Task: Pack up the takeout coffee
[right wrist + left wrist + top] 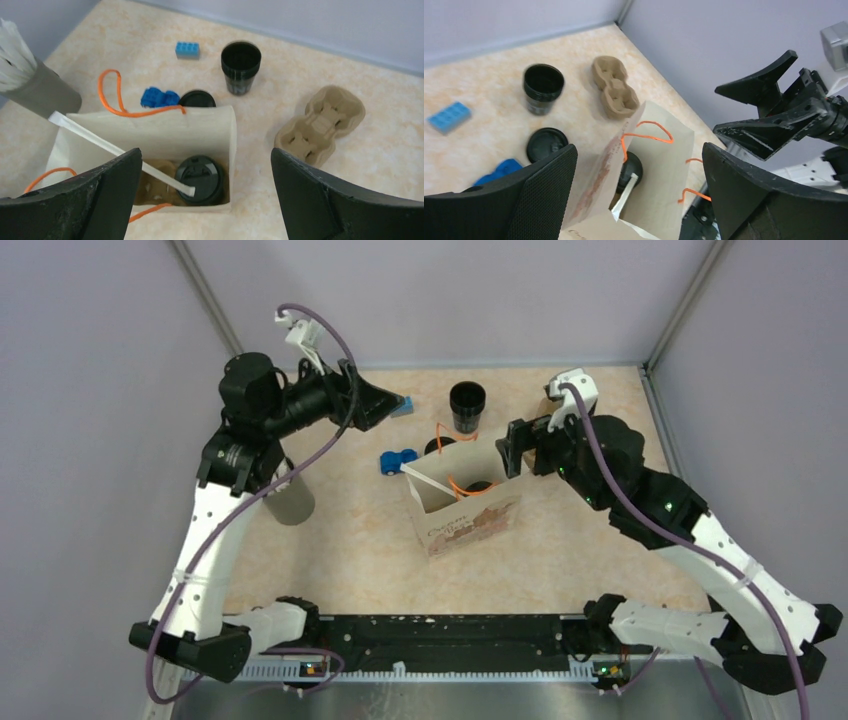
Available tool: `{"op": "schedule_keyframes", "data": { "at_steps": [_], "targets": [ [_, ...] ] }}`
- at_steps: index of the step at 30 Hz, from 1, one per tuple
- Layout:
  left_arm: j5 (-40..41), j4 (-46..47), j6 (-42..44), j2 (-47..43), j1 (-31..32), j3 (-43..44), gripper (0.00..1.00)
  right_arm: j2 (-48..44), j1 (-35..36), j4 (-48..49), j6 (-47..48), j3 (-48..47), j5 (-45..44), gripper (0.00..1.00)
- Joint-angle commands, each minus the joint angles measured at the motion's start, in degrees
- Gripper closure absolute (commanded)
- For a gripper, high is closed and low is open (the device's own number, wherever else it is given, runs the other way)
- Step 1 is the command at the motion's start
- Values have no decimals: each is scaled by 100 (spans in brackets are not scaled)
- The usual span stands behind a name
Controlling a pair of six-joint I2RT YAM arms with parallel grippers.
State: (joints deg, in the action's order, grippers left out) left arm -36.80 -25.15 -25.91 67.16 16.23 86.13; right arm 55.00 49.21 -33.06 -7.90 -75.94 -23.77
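Note:
An open black ridged cup [467, 405] stands upright at the back of the table; it also shows in the left wrist view [543, 89] and the right wrist view [241, 66]. Its flat black lid [197, 98] lies beside the paper bag [465, 512], apart from the cup. Inside the bag a second black cup with a lid on [201, 180] stands in a brown holder, a white wrapped straw [115, 148] leaning across it. My left gripper [388, 403] is open and empty, high at the back left. My right gripper [508, 452] is open and empty, just right of the bag's mouth.
A brown pulp carrier [320, 125] lies right of the bag. A blue toy car [397, 460] and a blue brick [402, 406] lie left of the lid. A grey cup with white utensils [288, 498] stands at the left. The bag has orange handles [116, 95].

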Motion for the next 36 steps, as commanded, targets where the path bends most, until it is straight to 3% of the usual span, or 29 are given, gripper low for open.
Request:
{"op": "schedule_keyframes", "data": {
  "at_steps": [1, 5, 13, 18, 23, 36],
  "targets": [
    [821, -728, 721, -277, 21, 538, 1, 357, -52, -999, -731, -714, -153, 2],
    [1348, -1030, 1026, -708, 21, 495, 1, 627, -50, -1424, -1120, -1404, -137, 1],
    [1606, -1369, 951, -1637, 20, -84, 1, 759, -51, -2705, -2259, -2588, -341, 1],
    [1605, -1615, 797, -1957, 14, -350, 1, 138, -52, -2690, -2522, -2154, -207, 1],
    [1490, -1202, 374, -2232, 21, -947, 1, -425, -53, -2541, -2710, -1497, -221, 1],
    [1511, -1318, 420, -2332, 21, -985, 1, -605, -51, -2207, -2664, -1149, -216, 1]
  ]
}}
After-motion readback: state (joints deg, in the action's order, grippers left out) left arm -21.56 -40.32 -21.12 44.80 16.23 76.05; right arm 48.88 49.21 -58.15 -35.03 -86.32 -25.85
